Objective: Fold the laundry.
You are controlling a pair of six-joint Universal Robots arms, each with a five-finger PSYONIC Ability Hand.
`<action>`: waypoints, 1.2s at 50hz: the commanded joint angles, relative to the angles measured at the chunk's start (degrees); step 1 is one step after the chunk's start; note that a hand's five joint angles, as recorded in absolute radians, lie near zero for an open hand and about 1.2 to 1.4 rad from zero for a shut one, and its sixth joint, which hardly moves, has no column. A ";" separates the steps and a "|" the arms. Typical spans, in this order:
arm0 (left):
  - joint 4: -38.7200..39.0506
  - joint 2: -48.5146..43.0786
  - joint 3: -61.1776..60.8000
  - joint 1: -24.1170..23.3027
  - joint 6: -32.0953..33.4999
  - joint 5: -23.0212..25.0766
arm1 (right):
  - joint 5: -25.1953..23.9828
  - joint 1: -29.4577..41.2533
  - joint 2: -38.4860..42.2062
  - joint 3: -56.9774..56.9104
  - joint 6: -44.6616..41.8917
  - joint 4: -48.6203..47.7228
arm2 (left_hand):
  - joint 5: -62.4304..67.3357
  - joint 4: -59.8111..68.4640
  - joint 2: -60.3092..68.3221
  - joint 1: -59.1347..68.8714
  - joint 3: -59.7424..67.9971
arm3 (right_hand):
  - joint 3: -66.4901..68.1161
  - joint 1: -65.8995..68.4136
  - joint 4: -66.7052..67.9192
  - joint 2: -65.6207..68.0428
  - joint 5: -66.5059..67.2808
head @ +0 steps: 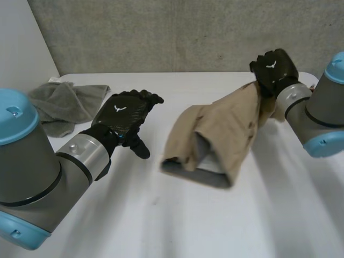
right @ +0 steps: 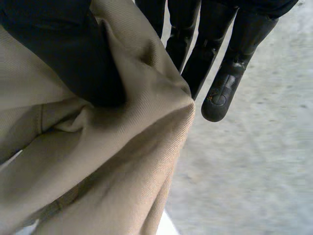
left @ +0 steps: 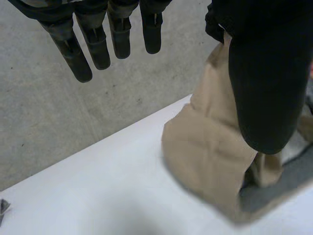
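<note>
The right hand (head: 274,67) is raised above the far right part of the white worktop (head: 161,226) and holds a tan garment (head: 215,131) by one end. In the right wrist view its thumb (right: 68,54) presses a bunch of the tan twill against the fingers (right: 222,93). The cloth is pinched between them, and folds gather just under the thumb. A stitched seam crosses the cloth below the grip. From the right hand the garment hangs slantwise down toward the middle of the worktop, where its lower end swings above the surface. There the cloth is doubled over and shows a grey inner side along its near edge. The right arm (head: 322,113) comes in from the right side, with the top of the garment draped against its wrist.

The left hand (head: 124,114), at the end of the left arm (head: 32,177), hovers palm down over the worktop. It is to the left of the garment and apart from it. Its fingers (left: 100,41) are straight and a little spread, with nothing held in them. In the left wrist view the tan cloth stands beyond the thumb, and bare worktop lies below the fingertips.

A grey towel (head: 64,102) lies crumpled at the far left corner of the worktop, well apart from the garment and beyond the left hand. A grey wall (head: 188,32) stands behind the worktop's far edge.
</note>
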 commanded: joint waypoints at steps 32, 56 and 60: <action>0.29 -0.02 -1.41 4.73 -0.10 0.38 | 9.96 12.47 -14.91 3.50 23.37 27.37 | -0.99 -1.47 -1.64 -1.40 -1.80 | -57.04 -47.03 -58.03 -57.55 -55.87; 1.26 0.07 -2.29 6.23 -0.18 0.38 | 19.19 22.41 7.76 3.42 12.04 9.01 | -0.99 -1.47 -1.64 -1.40 -1.80 | -46.38 -36.36 -47.37 -46.89 -45.21; 1.52 0.07 -2.29 6.40 -0.18 0.38 | 19.45 22.32 9.79 2.28 10.01 4.54 | -0.99 -1.47 -1.64 -1.40 -1.80 | -4.55 5.47 -5.54 -5.06 -3.38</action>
